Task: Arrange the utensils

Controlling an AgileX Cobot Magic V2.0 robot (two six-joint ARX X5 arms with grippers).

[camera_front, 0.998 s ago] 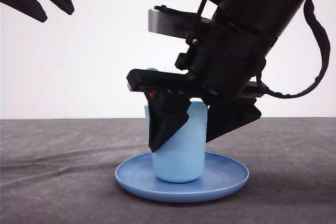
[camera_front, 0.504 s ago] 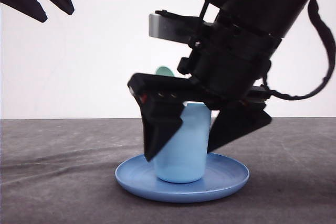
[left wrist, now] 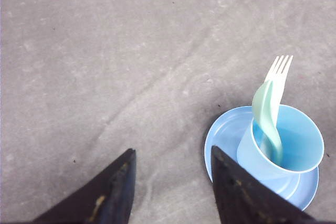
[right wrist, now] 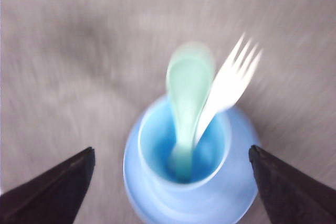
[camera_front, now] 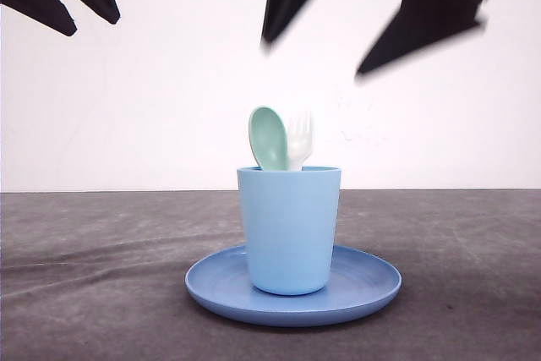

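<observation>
1. The spoon (camera_front: 268,138) and fork (camera_front: 299,139) are standing together, heads up, inside the cup (camera_front: 289,230).
2. The cup is sitting upright on the plate (camera_front: 372,281), which is resting on the gray desk (camera_front: 93,276).
3. The right end effector (camera_front: 372,14) is hanging blurred above the cup, fingers spread apart and holding nothing.
4. The left end effector (camera_front: 72,8) is hovering well off to the left, fingers apart, holding nothing.
</observation>
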